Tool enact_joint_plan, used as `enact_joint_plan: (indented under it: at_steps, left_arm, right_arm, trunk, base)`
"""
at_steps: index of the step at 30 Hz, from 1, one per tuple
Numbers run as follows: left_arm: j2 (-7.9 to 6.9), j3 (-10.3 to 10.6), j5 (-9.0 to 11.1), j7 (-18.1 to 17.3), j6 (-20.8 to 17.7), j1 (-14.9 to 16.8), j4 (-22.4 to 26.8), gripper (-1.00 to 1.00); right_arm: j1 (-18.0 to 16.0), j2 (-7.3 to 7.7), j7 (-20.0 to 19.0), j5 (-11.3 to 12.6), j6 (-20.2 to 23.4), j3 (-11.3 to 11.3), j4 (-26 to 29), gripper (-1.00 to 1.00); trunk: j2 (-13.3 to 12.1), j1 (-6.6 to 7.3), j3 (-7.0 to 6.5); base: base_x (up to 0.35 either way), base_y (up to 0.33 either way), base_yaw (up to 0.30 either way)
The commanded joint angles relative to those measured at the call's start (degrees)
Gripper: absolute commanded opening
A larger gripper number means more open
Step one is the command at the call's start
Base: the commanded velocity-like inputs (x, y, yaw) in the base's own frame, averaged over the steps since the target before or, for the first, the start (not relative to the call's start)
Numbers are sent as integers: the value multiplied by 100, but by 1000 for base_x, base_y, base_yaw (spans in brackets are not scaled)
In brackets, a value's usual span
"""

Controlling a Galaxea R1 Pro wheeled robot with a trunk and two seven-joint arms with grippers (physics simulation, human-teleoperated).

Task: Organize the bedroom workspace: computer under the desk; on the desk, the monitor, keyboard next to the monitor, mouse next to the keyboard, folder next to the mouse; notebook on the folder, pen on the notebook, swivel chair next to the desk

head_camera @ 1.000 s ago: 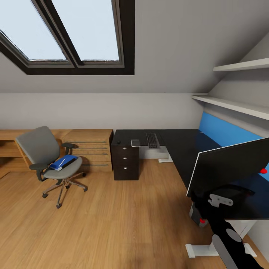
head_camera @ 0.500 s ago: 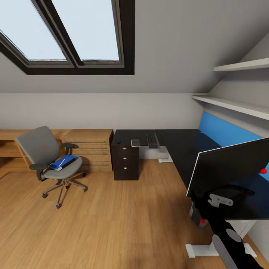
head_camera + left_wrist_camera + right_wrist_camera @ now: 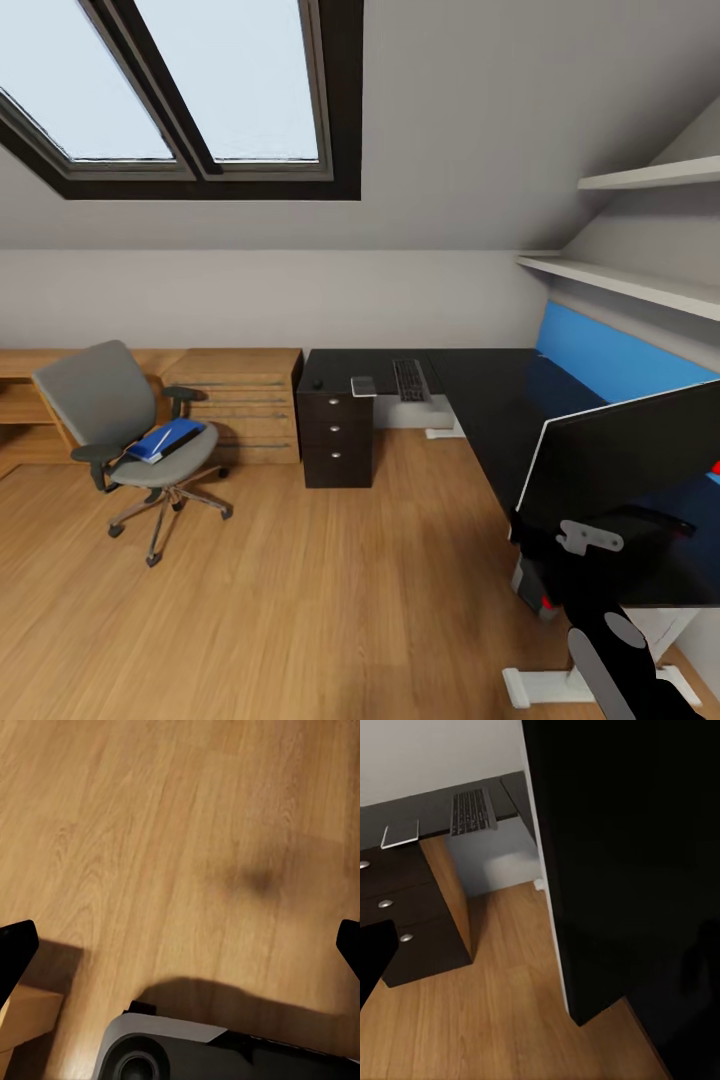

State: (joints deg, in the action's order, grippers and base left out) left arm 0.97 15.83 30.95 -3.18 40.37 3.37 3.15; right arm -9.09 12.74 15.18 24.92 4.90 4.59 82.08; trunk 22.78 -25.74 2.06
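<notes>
Right wrist view first: the monitor's (image 3: 622, 862) black slab stands just in front of my right gripper (image 3: 588, 536). One dark finger shows at the frame's edge and the other is lost against the black, so I cannot tell how far that gripper is open or whether it has hold of anything. From the head view, the gripper sits low at the monitor's foot, at the near edge of the tabletop (image 3: 480, 400). I cannot tell whether the foot rests fully on the tabletop. The computer (image 3: 532, 588) peeks out below, under the tabletop, so that part looks settled.

My left gripper (image 3: 180, 949) hangs over bare wood floor (image 3: 150, 810), spread wide with nothing between the fingers.

I judge the step in hand to be seating the monitor. If it stands firm, the next move calls for letting go cleanly and rolling toward the far wing.

There the keyboard (image 3: 408, 378), the notebook (image 3: 363, 385) and the mouse (image 3: 317, 381) lie on the tabletop, all well apart from the monitor and from both grippers.

Farther left, the folder (image 3: 165, 438) lies on the seat of the swivel chair (image 3: 105, 395), beside the oak drawers (image 3: 240, 400), well apart from the tabletop.
</notes>
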Motion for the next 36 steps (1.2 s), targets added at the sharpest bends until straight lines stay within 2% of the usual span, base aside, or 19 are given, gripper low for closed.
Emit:
enact_joint_plan:
  at_steps: [1, 10, 20, 27, 36]
  left_arm:
    - [0, 28, 62, -32, 16, 6, -7, 100]
    - [0, 28, 65, -31, 14, 6, -7, 100]
    - [-4, 26, 68, -30, 14, 6, -7, 100]
    - [-4, 26, 66, -31, 14, 6, -7, 100]
    - [-7, 26, 68, -33, 14, 6, -7, 100]
  right_arm:
    - [-6, 8, 47, 31, 20, 16, 10, 100]
    - [-6, 9, 47, 31, 20, 16, 9, 100]
    - [-6, 14, 47, 38, 20, 8, -17, 100]
    - [-6, 17, 47, 36, 20, 7, -39, 100]
    - [-6, 18, 46, 38, 20, 7, -41, 100]
  trunk:
    - [13, -4, 14]
    - [13, -4, 14]
    - [13, -4, 14]
    - [13, -4, 14]
    - [13, -4, 14]
  base:
    - [72, 1, 0]
    - [206, 0, 0]
    - [73, 0, 0]
    - [244, 0, 0]
    - [76, 0, 0]
